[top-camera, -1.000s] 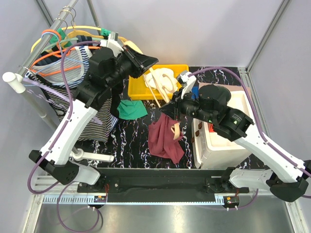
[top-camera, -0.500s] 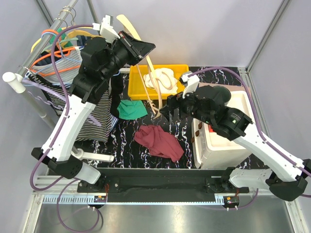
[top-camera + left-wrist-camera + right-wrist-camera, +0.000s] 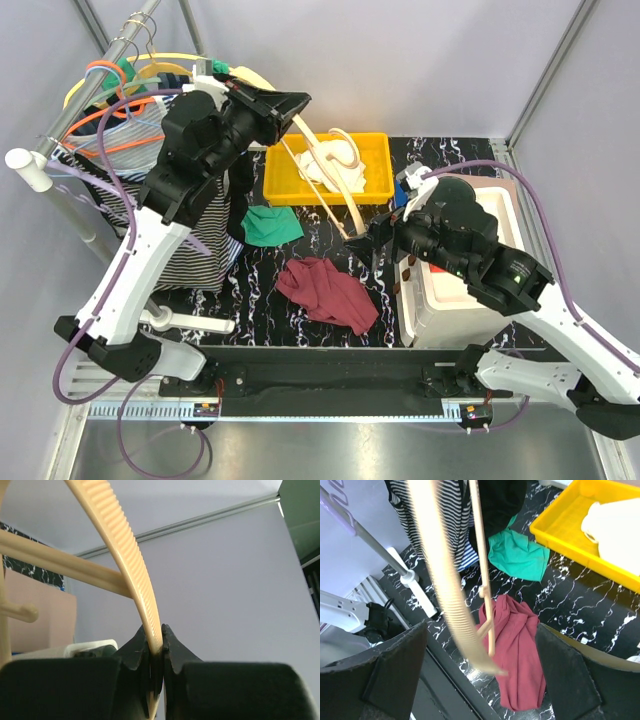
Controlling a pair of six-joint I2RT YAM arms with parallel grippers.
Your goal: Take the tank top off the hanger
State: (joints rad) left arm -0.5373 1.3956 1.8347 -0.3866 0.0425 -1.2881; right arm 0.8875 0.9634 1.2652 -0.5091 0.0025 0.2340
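Note:
The maroon tank top (image 3: 328, 293) lies crumpled on the black marbled table, off the hanger; in the right wrist view the tank top (image 3: 517, 650) sits below the fingers. My left gripper (image 3: 290, 105) is raised high and shut on the cream plastic hanger (image 3: 340, 195), which slopes down toward the right arm. Its jaws pinch the ribbed hanger arm (image 3: 125, 555) at the left gripper (image 3: 157, 652). My right gripper (image 3: 362, 240) hovers above the tank top. The right gripper (image 3: 480, 627) is open and holds nothing, with the hanger's (image 3: 440, 580) blurred end in front of it.
A yellow bin (image 3: 280, 185) with white items stands at the back. A green cloth (image 3: 270, 225) lies left of it. A white box (image 3: 450, 300) sits under the right arm. A clothes rack (image 3: 30, 165) with striped garments (image 3: 110, 205) and coloured hangers fills the left side.
My right gripper opened and let go of the tank top, which dropped flat onto the table. The left gripper swung the bare hanger up and away; the right arm drew back to the right.

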